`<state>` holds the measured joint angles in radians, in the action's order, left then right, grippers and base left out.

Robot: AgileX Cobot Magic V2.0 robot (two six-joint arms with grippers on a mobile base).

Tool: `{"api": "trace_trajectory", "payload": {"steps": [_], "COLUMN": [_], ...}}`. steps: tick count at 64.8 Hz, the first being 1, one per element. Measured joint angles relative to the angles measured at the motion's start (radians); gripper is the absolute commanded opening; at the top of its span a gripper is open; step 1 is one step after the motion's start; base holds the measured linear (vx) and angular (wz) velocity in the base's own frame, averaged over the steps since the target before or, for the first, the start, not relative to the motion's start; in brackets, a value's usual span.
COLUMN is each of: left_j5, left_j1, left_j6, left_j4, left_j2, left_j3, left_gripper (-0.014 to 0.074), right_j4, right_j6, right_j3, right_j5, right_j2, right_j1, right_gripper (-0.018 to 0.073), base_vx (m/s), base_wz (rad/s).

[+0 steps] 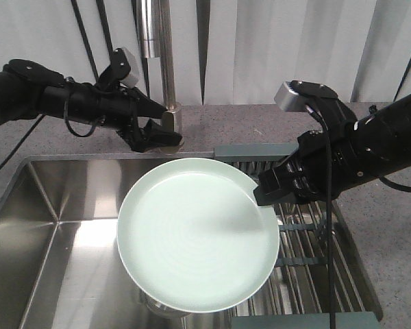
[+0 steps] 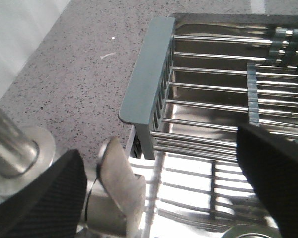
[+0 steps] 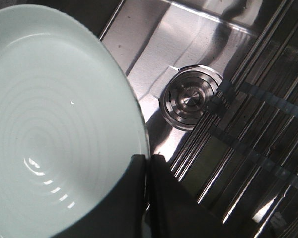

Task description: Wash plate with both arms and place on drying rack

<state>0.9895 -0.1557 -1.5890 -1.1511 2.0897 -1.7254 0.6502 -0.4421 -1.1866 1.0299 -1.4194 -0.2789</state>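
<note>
Pale mint-green plate (image 1: pixel 197 233), plain, faint concentric rings on its face. 2 black arms: left arm (image 1: pixel 48 96), right arm (image 1: pixel 383 137); each with a grey camera box (image 1: pixel 288 96). Grey surface (image 1: pixel 260 123), dark and light speckles. Dull grey-green frame on drying rack (image 2: pixel 146 74), bars shiny steel. Brushed silver sink (image 1: pixel 48 233); steel drain (image 3: pixel 191 97), ringed. Chrome faucet (image 1: pixel 157 55). White backdrop (image 1: pixel 274 48), vertical folds.

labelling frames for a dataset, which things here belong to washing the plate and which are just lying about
In the job: plate, right gripper clamped on its rim, left gripper at the tap, sink, rack.
Just there: counter, drain, curtain.
</note>
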Motion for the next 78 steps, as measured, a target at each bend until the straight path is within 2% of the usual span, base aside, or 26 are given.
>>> {"api": "trace_trajectory", "payload": {"steps": [15, 53, 78], "left_j5": [-0.015, 0.11, 0.118], "left_j1": [-0.036, -0.032, -0.032], "left_j6": [-0.014, -0.015, 0.005], "left_j4": [-0.002, 0.018, 0.025], "left_j2": [0.026, 0.026, 0.008], "left_j3": [-0.008, -0.008, -0.009], "left_gripper": [0.059, 0.059, 0.059], "right_j4": [0.0, 0.0, 0.0], "right_j6": [0.0, 0.0, 0.0], "right_j3": [0.0, 0.0, 0.0], "right_j5": [0.0, 0.0, 0.0], "right_j2": [0.0, 0.0, 0.0], "right_j1": [0.0, 0.0, 0.0], "right_gripper": [-0.0001, -0.0001, -0.0001], "base_vx": [0.0, 0.0, 0.0], "base_wz": [0.0, 0.0, 0.0]}}
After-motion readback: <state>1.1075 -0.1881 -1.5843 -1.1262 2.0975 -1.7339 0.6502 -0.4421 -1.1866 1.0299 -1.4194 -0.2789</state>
